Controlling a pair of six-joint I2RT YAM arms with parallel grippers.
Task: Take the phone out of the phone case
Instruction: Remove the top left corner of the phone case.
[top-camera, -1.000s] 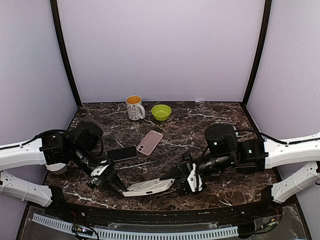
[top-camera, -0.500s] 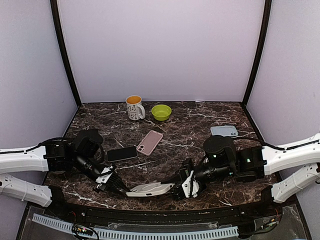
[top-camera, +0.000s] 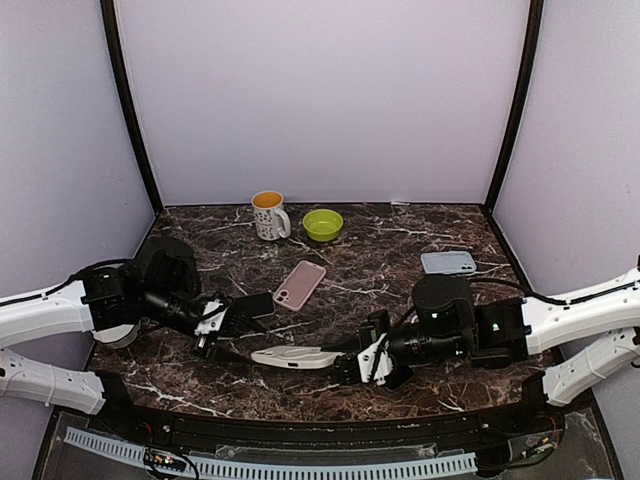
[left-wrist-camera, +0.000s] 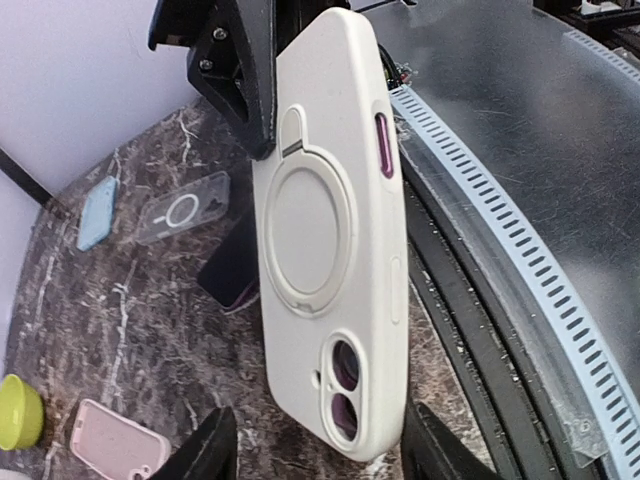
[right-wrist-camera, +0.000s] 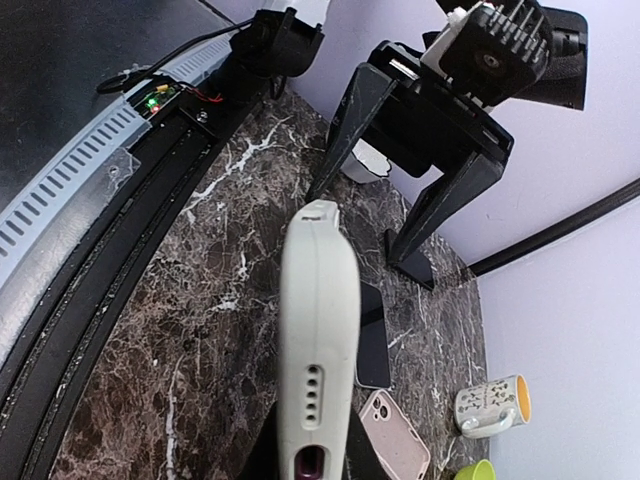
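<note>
A white phone case (top-camera: 298, 357) with a ring stand on its back hangs level above the table's front. A purple phone shows through its camera cut-out (left-wrist-camera: 343, 388) and its port hole (right-wrist-camera: 311, 461). My right gripper (top-camera: 365, 360) is shut on the case's right end, its dark fingers (right-wrist-camera: 262, 452) pinching the case (right-wrist-camera: 318, 340) edge-on. My left gripper (top-camera: 216, 326) stands open just left of the case's camera end. In the left wrist view the case (left-wrist-camera: 330, 230) has a gap to each finger (left-wrist-camera: 205, 450), and the left gripper (left-wrist-camera: 320, 455) touches nothing.
A black phone (top-camera: 245, 306) lies right beside the left gripper, and a pink case (top-camera: 299, 284) lies behind it. At the back stand a mug (top-camera: 268, 214) and a green bowl (top-camera: 323, 224). A grey-blue case (top-camera: 448, 262) lies at the right, a clear case (left-wrist-camera: 183, 208) near it.
My left gripper has let go of the case's end, opened, and moved away toward the back of the table. The right gripper has carried the case away from the front edge.
</note>
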